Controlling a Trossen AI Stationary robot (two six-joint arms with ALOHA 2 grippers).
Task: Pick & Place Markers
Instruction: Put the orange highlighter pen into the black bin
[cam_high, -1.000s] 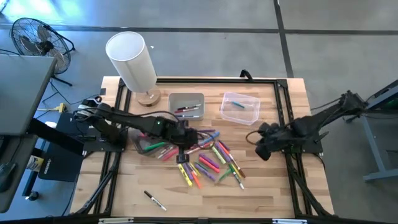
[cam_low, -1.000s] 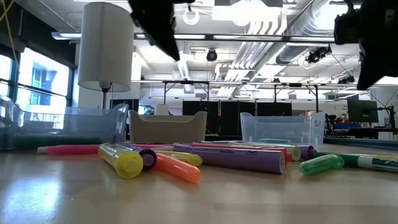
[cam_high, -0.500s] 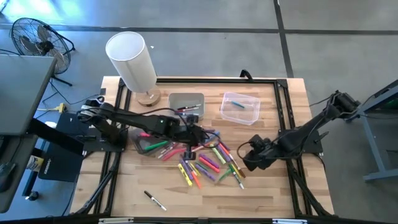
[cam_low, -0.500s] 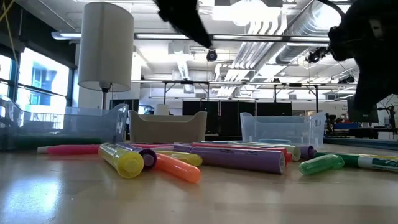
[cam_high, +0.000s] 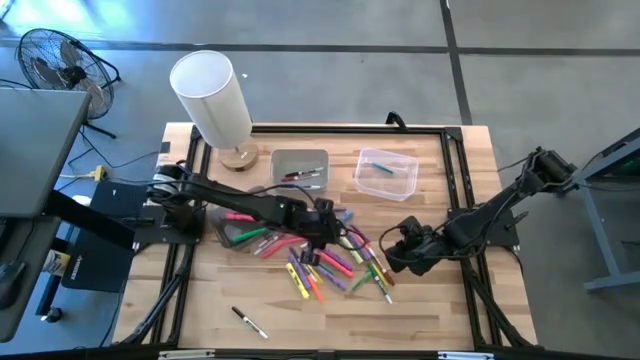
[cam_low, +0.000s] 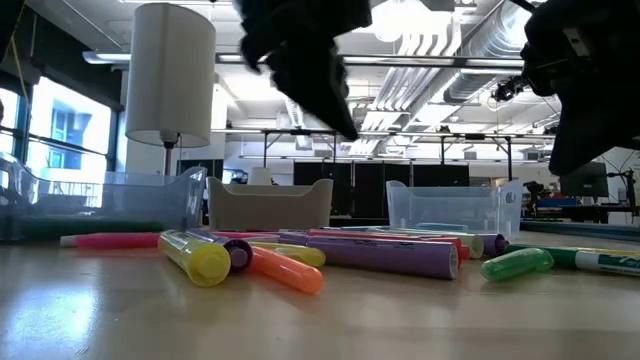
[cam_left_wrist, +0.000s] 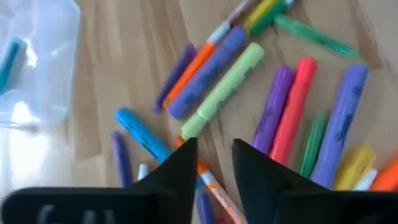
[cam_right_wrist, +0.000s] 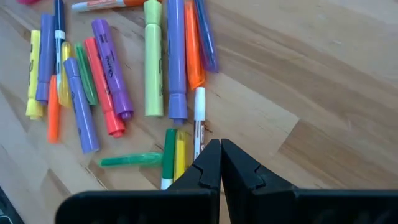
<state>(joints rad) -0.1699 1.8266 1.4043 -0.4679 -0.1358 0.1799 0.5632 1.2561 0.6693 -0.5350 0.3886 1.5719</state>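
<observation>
High view: left end effector (cam_high: 327, 222) sits over the near-bin edge of the pile of markers (cam_high: 335, 262) at mid surface; right end effector (cam_high: 396, 247) sits at the pile's right fringe. Markers lie loose on the wooden surface (cam_high: 440, 310) in front of the grey bin (cam_high: 300, 167) and the clear bin (cam_high: 386, 172); the grey bin already holds a few, the clear bin one, and one black marker (cam_high: 249, 322) lies apart near the front edge.

Left wrist view: left fingers (cam_left_wrist: 180, 174) stand apart with a gap, nothing between them, blue marker (cam_left_wrist: 142, 133) and orange marker (cam_left_wrist: 214, 186) just ahead. Right wrist view: right fingers (cam_right_wrist: 208, 163) pressed together, empty, tips aimed at the white-barrelled marker (cam_right_wrist: 198, 121) and green marker (cam_right_wrist: 168, 149).

Risks, as I judge them:
- Markers lie touching and crossing, so a closing grip may catch two, or pinch one near its end and let it swing out.
- Round barrels may roll aside when nudged.
- Both arms work the same pile; close approach may lead to contact between them.
- Right fingers must part before descent, otherwise they only push markers about.

Versus one second ago: left end effector moved from pile centre toward the right and its fingers went from together to apart; right arm advanced from clear of the pile to its edge, fingers unchanged
</observation>
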